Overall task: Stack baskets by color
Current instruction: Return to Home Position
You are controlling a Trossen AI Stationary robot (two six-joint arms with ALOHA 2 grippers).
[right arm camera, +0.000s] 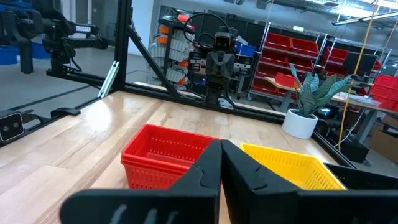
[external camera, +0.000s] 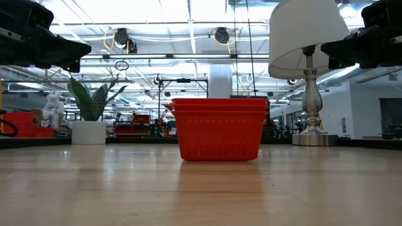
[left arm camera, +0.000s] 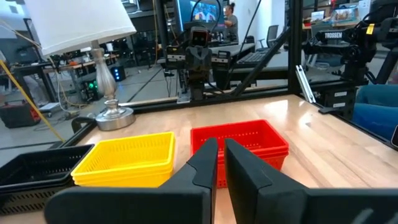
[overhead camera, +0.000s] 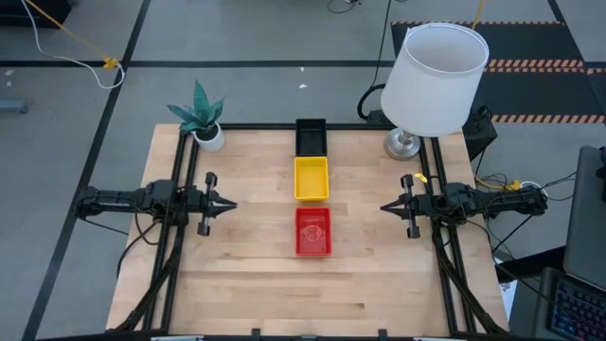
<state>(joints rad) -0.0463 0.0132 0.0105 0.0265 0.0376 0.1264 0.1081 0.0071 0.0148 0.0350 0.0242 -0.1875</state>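
Red stack (overhead camera: 313, 232), yellow stack (overhead camera: 311, 178) and black stack (overhead camera: 311, 136) line up mid-table, black at the far edge, so a bump could knock it off; left gripper (overhead camera: 227, 204) and right gripper (overhead camera: 388, 207) pinched closed, empty, well clear either side.

Grey floor (overhead camera: 237, 28), red-binned shelving (right arm camera: 292, 53)

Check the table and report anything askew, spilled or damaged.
Nothing stands out. The black stack, yellow stack and red stack sit upright in one row, with the left gripper and right gripper clear at the sides.
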